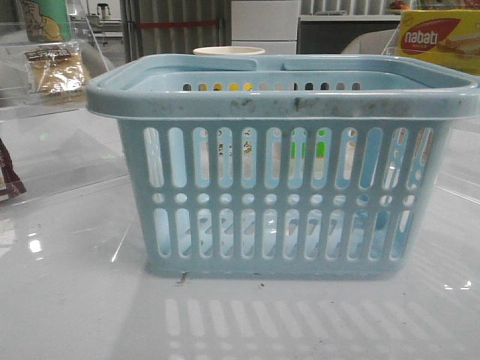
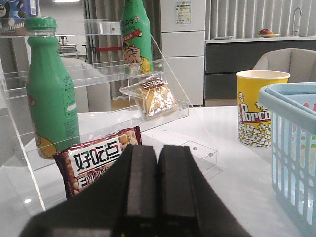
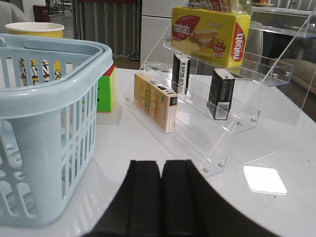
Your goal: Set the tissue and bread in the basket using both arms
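1. The bread [image 2: 154,100] sits on the middle step of a clear shelf [image 2: 98,69], upper centre of the left wrist frame, straight ahead of the left gripper [image 2: 157,197] and above it. In the front frame we find it at upper left [image 1: 56,71].
2. The packet leans tilted, its label strip uppermost, so we judge its long axis to run up the shelf step.
3. The tissue [image 3: 220,94] looks to us like the dark pack standing upright on the other shelf, right of centre in the right wrist frame, beyond the right gripper [image 3: 161,197].
4. The basket [image 1: 285,97] stands on the counter [image 1: 75,300] between the two shelves, mid-frame in front.
5. Left arm is nearer the bread, right arm nearer the tissue.
6. Both grippers have their fingers pressed together, holding nothing, touching nothing.
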{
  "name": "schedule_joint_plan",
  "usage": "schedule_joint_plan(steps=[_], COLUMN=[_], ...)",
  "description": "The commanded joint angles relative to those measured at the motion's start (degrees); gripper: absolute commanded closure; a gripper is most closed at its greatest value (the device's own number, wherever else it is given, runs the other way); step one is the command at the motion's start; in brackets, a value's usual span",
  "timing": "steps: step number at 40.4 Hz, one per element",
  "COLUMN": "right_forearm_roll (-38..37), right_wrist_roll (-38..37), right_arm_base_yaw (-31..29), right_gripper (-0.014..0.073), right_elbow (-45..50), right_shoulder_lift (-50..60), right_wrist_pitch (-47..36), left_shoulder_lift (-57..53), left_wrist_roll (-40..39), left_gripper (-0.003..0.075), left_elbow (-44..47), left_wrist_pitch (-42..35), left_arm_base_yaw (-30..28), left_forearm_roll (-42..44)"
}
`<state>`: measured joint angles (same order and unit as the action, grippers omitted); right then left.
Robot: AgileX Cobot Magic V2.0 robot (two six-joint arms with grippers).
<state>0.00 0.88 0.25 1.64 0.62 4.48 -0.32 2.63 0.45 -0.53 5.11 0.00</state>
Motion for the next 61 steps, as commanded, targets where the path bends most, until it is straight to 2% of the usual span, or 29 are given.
schedule_joint_plan(steps=[1, 47, 53, 61], right_forearm_roll=[-0.6, 0.0, 1.1, 1.1], right_wrist_roll=[0.1, 0.1, 0.1, 0.1], right_arm_base_yaw=[0.1, 0.1, 0.1, 0.1], right_gripper=[0.0536, 0.0536, 0.0536, 0.0536], right_elbow=[0.0, -0.2, -4.9, -15.4], right_shoulder_lift=[1.0, 1.0, 1.0, 0.2], right_wrist_pitch=[-4.8, -6.0, -4.9, -1.4], left_shoulder_lift=[-1.0, -1.0, -1.0, -0.9], left_wrist_roll=[-0.3, -0.4, -0.4, -0.4], left_gripper=[0.0629, 0.0629, 0.0629, 0.0629], left_elbow=[-0.1, -0.1, -2.2, -13.3], left_wrist_pitch=[-5.0, -6.1, -9.8, -6.9], left_arm_base_yaw=[0.0, 0.0, 0.0, 0.0], left_forearm_roll=[-0.5, -0.7, -0.7, -0.7])
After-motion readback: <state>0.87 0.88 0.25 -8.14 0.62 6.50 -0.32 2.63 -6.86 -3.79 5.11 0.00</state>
